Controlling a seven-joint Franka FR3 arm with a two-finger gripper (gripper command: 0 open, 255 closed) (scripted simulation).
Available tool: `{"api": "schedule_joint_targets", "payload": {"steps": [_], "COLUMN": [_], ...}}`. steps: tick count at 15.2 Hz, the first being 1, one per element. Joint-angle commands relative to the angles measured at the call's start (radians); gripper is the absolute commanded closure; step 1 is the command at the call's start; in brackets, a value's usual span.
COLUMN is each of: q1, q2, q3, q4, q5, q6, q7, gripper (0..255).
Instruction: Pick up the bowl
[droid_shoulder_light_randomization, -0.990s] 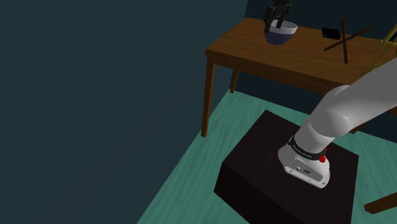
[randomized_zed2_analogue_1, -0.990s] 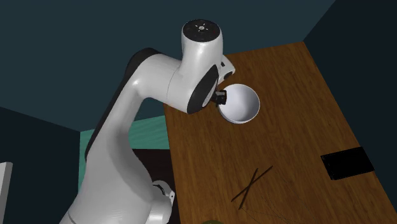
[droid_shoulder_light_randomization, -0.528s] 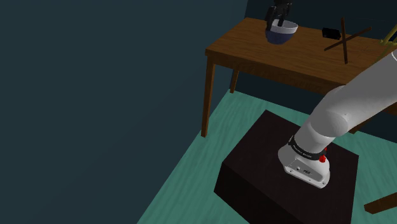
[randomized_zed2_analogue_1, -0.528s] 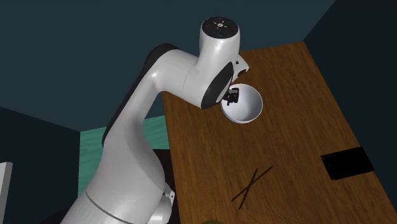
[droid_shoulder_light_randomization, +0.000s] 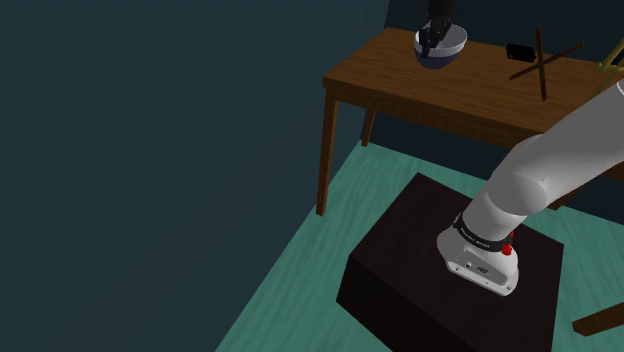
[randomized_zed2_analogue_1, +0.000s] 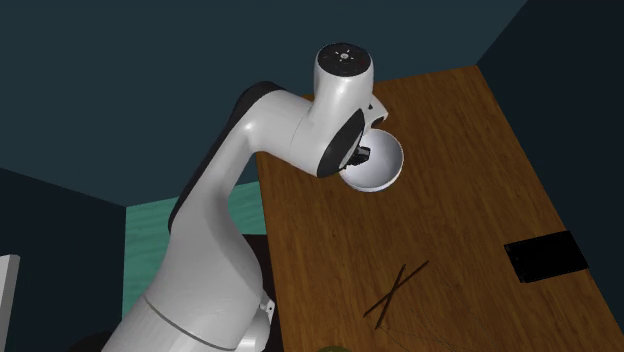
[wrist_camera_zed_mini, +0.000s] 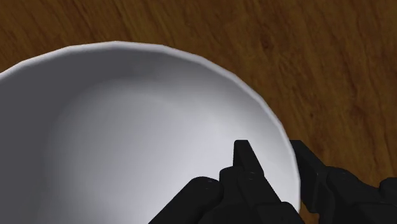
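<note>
Black on white is the nearest thing to see: the gripper (wrist_camera_zed_mini: 278, 167) straddles the rim of the bowl (wrist_camera_zed_mini: 146, 140). One of its fingers (wrist_camera_zed_mini: 245, 159) is inside against the pale inner wall and the other is outside the rim. The jaws look drawn in on that wall, pinching it, and I see no slack between them.

The bowl hangs from the gripper near the corner of the brown wooden table (wrist_camera_zed_mini: 305, 57) closest to the stand. In the shoulder view its outside reads dark bluish under a white lip. I cannot tell from these views whether its foot has left the wood.

The step in hand is the lift, and with one side of the rim held the bowl's weight will pull it down and away from the fingers. A straight, slow rise with the clamp firm and the wrist level should do best. Any swing or twist could lever the smooth wall out of the pads.

Farther along the tabletop lie two thin crossed sticks (randomized_zed2_analogue_1: 397, 293), and beyond them a flat black slab (randomized_zed2_analogue_1: 545, 256), both well apart from the bowl. The white arm (randomized_zed2_analogue_1: 250, 180) reaches up from the dark stand (droid_shoulder_light_randomization: 400, 270) on a teal floor (droid_shoulder_light_randomization: 300, 270).

No brand, label or lettering can be read anywhere.
</note>
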Motion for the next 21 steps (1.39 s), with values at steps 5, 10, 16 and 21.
{"api": "schedule_joint_targets", "payload": {"steps": [5, 10, 16, 21], "q1": [0.0, 0.002, 0.006, 0.009], "q2": [0.0, 0.006, 0.022, 0.041], "q3": [0.0, 0.001, 0.004, 0.005], "q4": [0.0, 0.043, 0.138, 0.224], "q5": [0.0, 0.004, 0.012, 0.02], "q6": [-0.001, -0.039, -0.118, -0.186], "q7": [0.0, -0.006, -0.017, -0.028], "gripper": [255, 255, 255, 255]}}
